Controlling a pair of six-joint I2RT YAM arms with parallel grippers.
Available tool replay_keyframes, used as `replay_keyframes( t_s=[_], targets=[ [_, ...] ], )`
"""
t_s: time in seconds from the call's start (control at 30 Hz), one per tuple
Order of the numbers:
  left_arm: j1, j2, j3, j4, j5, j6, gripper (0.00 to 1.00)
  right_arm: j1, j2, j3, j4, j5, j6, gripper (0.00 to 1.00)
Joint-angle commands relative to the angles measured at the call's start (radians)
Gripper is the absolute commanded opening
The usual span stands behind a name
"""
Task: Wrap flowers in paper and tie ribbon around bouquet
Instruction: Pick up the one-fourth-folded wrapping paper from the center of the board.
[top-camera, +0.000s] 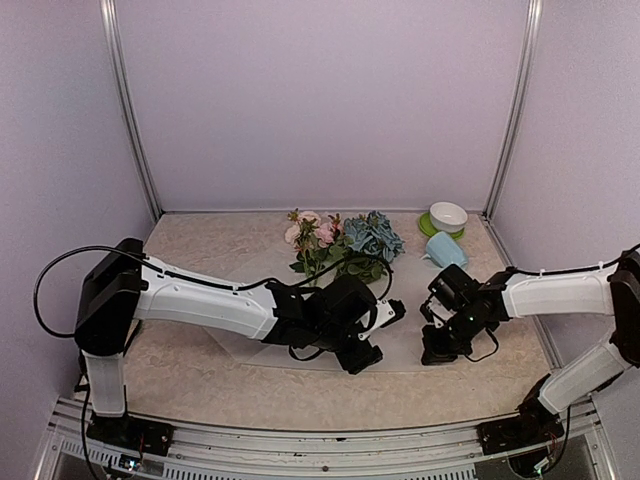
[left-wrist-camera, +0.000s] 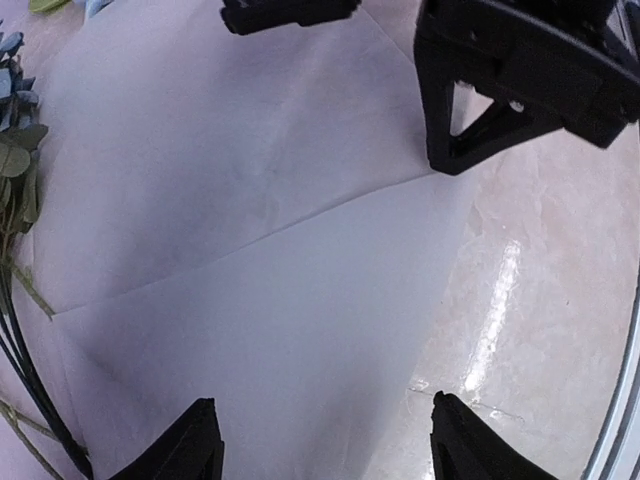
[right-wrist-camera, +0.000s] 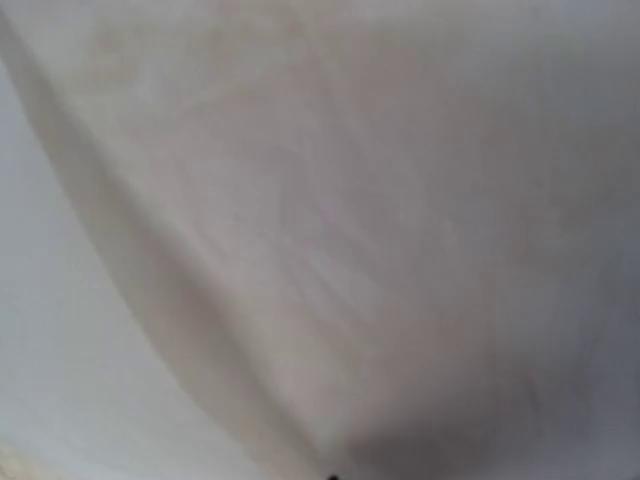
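Your left gripper (left-wrist-camera: 322, 405) hangs low over the paper (left-wrist-camera: 250, 330), its two fingers standing well apart with nothing between them. The frosted sheet lies spread on the beige marbled table (top-camera: 200, 245) in front of both arms, with one long crease running across it from its right edge. Your right gripper (top-camera: 438, 352) is down at that right edge with its jaws closed. Its own camera shows only blurred white paper pressed up close, so you cannot tell whether the sheet is pinched between them. The flowers (top-camera: 340, 242) lie at the far side of the sheet, pink roses (top-camera: 310, 232) to the left and the blue hydrangea (top-camera: 373, 236) to the right, their stems reaching back towards your left arm. Beyond the right gripper, a pale blue mug (top-camera: 446, 250) lies on its side near a white bowl (top-camera: 448, 215) on a green plate.
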Motion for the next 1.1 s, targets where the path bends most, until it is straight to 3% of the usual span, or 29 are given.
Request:
replay_keyframes(
  t_s=[0.0,0.3,0.53,0.67,0.87,1.07],
  targets=[
    [0.024,0.075,0.029,0.003,-0.029,0.128,0.70,0.001,-0.041,0.024,-0.062,0.035,-0.015,0.00],
    [0.040,0.170,0.076,-0.059,0.068,0.110,0.68,-0.005,-0.086,0.009,-0.170,0.112,0.015,0.35],
    [0.053,0.171,0.050,-0.059,0.083,0.076,0.67,0.014,-0.062,0.011,-0.162,0.099,0.053,0.49],
    [0.058,0.170,0.033,-0.047,0.093,0.069,0.67,0.023,-0.043,0.004,-0.109,0.058,0.097,0.63],
    [0.067,0.170,0.018,-0.025,0.111,0.071,0.66,0.026,-0.078,-0.061,-0.017,0.016,0.194,0.65],
    [0.074,0.162,0.009,-0.011,0.123,0.070,0.66,0.027,-0.034,-0.065,0.038,0.025,0.219,0.49]
  ],
)
